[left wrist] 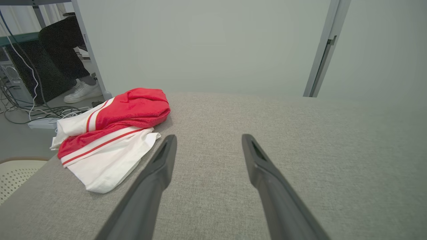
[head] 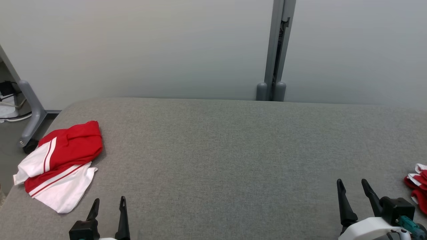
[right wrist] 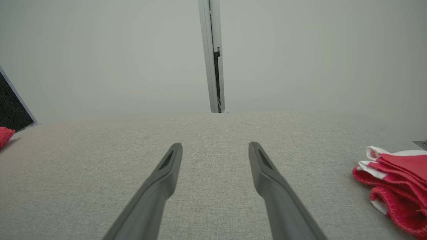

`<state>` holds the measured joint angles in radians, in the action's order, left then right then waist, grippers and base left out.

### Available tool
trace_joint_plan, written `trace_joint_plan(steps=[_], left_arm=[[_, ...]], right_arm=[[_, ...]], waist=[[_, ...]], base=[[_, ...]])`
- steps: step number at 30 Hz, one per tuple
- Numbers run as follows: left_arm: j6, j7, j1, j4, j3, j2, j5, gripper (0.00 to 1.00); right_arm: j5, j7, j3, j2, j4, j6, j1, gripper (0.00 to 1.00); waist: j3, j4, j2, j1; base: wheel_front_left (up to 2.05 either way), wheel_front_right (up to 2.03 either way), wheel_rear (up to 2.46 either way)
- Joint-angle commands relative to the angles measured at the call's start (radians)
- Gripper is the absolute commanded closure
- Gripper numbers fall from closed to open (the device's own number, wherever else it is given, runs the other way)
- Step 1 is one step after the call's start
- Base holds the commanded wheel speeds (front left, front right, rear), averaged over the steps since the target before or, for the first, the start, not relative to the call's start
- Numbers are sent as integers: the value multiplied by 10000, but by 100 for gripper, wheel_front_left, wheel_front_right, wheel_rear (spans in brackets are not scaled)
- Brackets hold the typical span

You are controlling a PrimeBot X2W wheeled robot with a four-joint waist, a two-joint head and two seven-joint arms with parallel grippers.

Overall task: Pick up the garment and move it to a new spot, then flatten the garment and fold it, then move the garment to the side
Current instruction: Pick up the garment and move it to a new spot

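The light is soft and even. The garment (head: 71,146) casts a faint shadow on the surface (head: 217,150). Wrist views bow at their edges

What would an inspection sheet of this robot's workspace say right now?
Surface: grey fabric top, flat.
Job's things: left garment, red and white, bunched at the left edge; right garment, same colours, at the right edge.
Clutter: nothing seen.
Grippers: left gripper and right gripper open, empty.
Cables: tangle on the floor, left.
Surroundings: grey wall, post, person's shoe, pale basket.
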<state>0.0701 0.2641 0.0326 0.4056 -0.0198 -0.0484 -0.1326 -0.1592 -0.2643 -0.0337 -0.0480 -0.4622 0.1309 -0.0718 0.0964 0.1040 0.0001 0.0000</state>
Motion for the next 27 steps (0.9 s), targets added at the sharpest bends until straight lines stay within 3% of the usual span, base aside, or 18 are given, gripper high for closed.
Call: trace_joint_plan(steps=[1,8,18,27], left_arm=[[-9,3,-116,-40,20,-39,-46,0],[-36,3,-201,22,157,-44,106,0],[-103,3,-262,24,762,-35,288,0],[234,3,75,-627,1494,-41,-235,0]], right_arm=[[42,0,31,-54,16,-3,99,0],[-96,0,198,-55,-11,-2,111,0],[-375,0,687,-57,-17,-3,-127,0],[-319,0,1717,-66,-395,-3,-1095,0]], waist=[[-78,278,-1,0],[-205,1332,-1,0],[-445,3661,-1,0],[-1081,4188,-1,0]], base=[[0,0,0],[0,0,0],[0,0,0],[0,0,0]])
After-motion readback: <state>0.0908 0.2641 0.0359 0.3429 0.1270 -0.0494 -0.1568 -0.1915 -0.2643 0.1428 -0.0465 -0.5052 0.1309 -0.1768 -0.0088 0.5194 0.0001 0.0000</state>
